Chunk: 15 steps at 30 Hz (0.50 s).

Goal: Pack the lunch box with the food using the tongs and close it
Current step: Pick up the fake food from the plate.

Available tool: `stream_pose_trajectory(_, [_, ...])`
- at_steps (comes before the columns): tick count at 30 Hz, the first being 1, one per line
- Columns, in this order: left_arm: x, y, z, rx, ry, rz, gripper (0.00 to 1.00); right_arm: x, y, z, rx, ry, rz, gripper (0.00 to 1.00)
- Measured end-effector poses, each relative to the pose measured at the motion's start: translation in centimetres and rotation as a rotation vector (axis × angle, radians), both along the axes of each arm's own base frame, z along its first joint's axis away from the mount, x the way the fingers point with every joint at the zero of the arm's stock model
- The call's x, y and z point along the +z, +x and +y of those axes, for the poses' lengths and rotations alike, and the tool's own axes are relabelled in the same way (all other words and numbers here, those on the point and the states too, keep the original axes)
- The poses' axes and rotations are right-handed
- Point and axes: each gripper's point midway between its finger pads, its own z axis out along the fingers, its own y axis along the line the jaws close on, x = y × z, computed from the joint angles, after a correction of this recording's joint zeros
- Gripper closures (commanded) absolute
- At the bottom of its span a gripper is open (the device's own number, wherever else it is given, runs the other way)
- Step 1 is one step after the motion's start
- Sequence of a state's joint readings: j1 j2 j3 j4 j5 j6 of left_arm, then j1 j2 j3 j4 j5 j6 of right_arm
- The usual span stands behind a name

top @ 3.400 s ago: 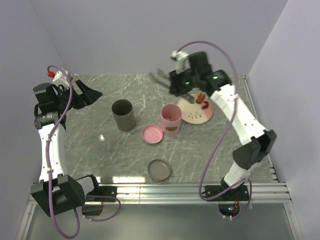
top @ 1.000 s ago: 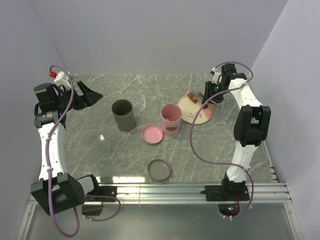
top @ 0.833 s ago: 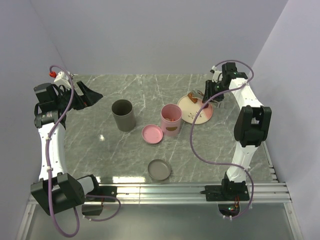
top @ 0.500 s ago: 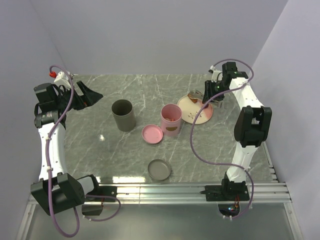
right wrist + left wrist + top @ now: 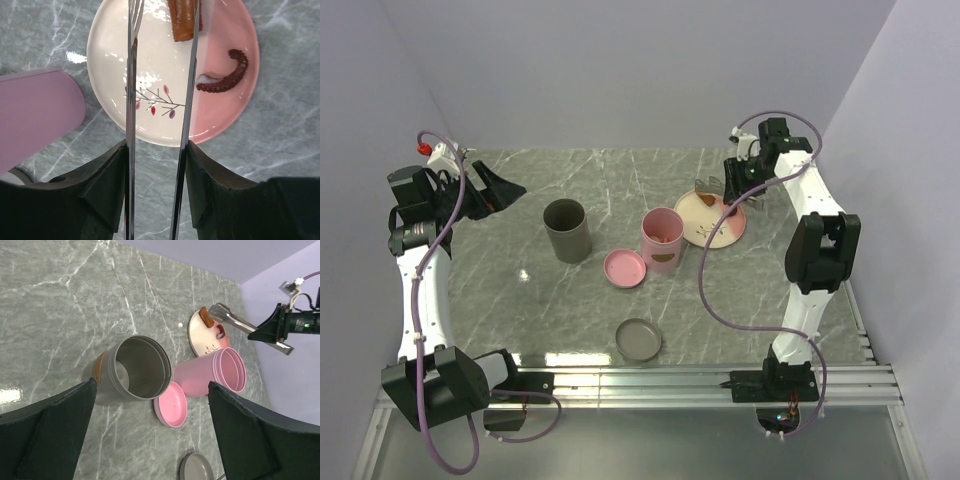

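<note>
Grey metal tongs [image 5: 131, 125], clamped in my right gripper [image 5: 156, 147], have swung back from the open pink lunch box [image 5: 662, 240] to the plate [image 5: 150, 60] beside it and now straddle a brown sausage piece [image 5: 184, 20], so another pick looks next, while my left gripper [image 5: 151, 385] hangs wide open.

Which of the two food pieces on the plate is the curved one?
The dark red piece on the pink half of the plate, right of the tongs in the right wrist view. The other, a brown sausage, is straight.
</note>
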<state>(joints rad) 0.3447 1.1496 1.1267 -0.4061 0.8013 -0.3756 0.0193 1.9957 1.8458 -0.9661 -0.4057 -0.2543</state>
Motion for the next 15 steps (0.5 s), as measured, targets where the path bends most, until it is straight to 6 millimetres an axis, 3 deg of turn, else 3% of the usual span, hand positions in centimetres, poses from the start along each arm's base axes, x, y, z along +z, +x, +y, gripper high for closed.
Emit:
stream_pose_trajectory(7, [0.2,0.0,-0.1,-0.002,-0.014,0.0,0.01,-0.9,0.0,0.8,0.047,-0.047,0.002,0.47])
stream_pose_trajectory(15, [0.2,-0.1,-0.2,-0.008,-0.017,-0.001,0.01,-1.5,0.2,0.0,0.036,-0.1,-0.001,0.47])
